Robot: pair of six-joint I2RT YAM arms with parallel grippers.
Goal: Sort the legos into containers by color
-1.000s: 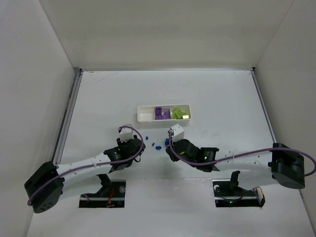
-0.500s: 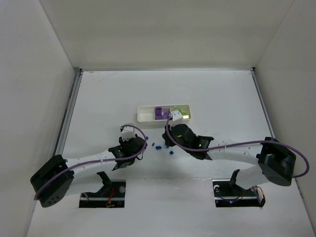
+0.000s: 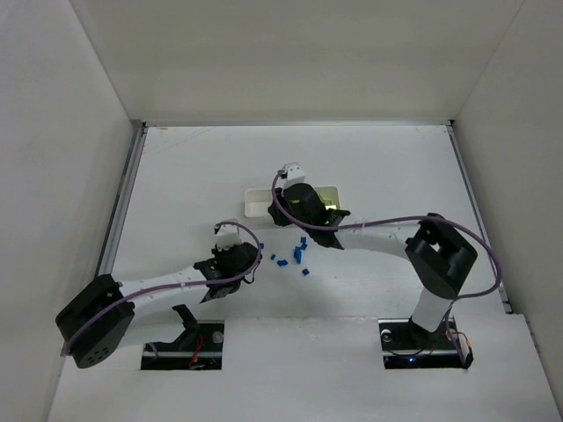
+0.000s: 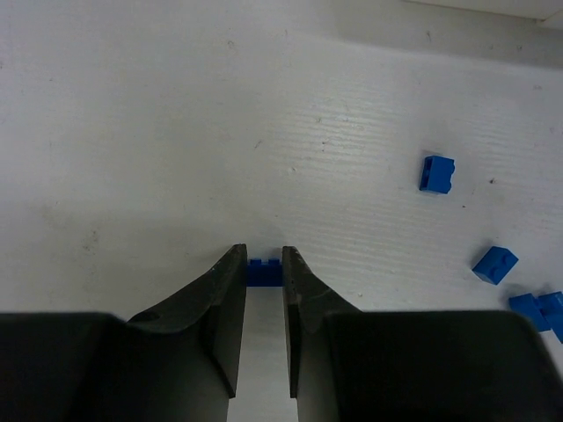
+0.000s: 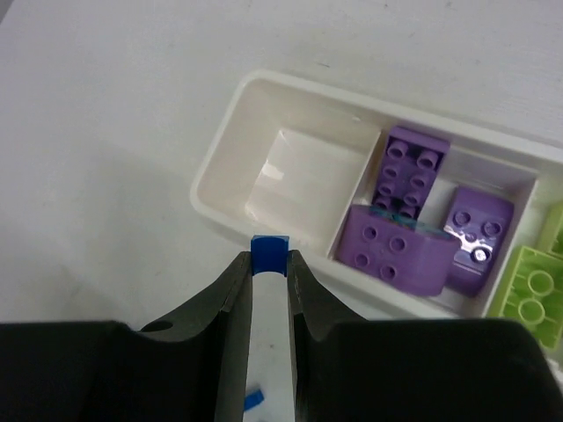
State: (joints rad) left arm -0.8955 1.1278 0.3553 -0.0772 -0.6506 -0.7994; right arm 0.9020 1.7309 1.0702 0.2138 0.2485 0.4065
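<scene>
- the right gripper [image 5: 270,258] is clenched on a tiny blue brick [image 5: 269,246], pinched at the very tip of the claw and held above the table [image 5: 106,132].
- the white tray [image 5: 220,158] lies straight ahead of the claw and lower down. its near rim is just past the brick, and the empty left compartment [image 5: 303,176] opens right behind that rim.
- purple blocks [image 5: 396,255] fill the middle compartment, ahead and to the right of the claw. a lime-green brick [image 5: 532,290] shows at the far right edge.
- judging from this, the drop calls for a short advance forward, not sideways, so the blue lands in the empty square and not among the purple.
- the left gripper [image 4: 262,262] sits low at the table, closed against both sides of a second blue brick [image 4: 262,274] that rests on the surface.
- loose blue pieces [image 4: 437,173] lie to that gripper's right, on the table and outside the tray.
</scene>
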